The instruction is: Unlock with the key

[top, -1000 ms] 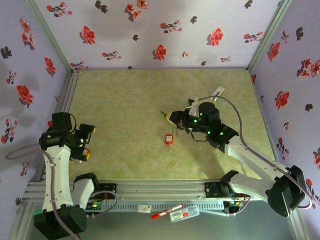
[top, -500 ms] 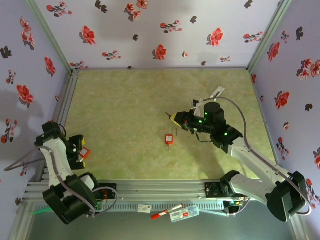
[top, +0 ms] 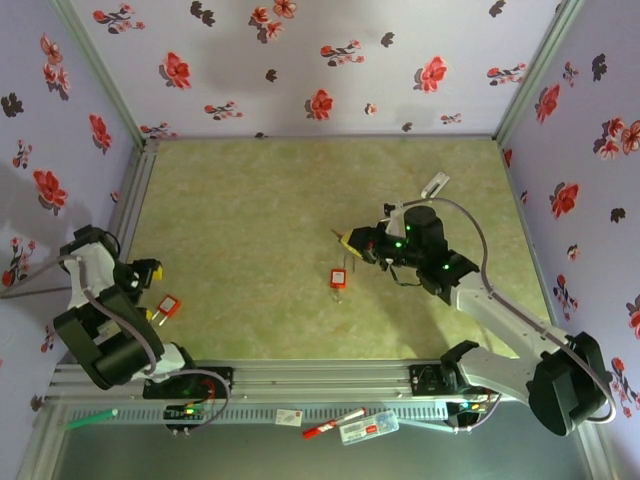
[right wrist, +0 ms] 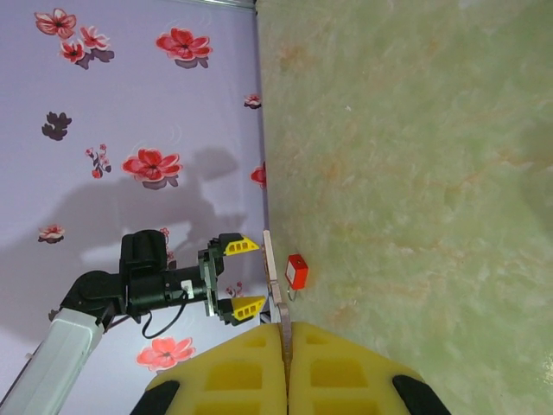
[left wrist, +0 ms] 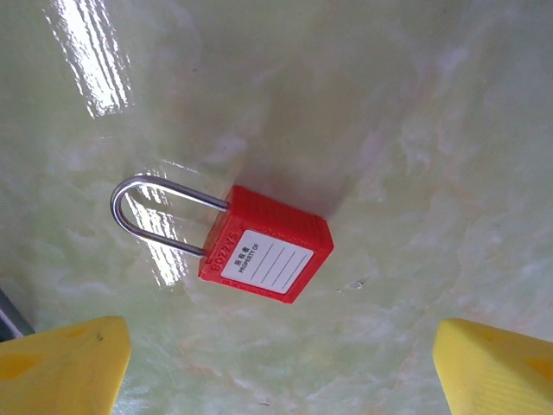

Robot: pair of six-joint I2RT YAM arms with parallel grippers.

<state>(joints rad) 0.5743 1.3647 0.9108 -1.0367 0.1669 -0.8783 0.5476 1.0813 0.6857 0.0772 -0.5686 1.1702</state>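
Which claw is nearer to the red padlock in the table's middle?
Right. The right claw, shut on the key, is just beyond that padlock; the left claw is far away at the table's left edge, by another padlock.

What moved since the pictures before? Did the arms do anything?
The left arm folded back and to the left. Its left hand is now open over the near red padlock, which lies about where it was. The right hand hardly moved and is shut on the key. The middle padlock stayed put.
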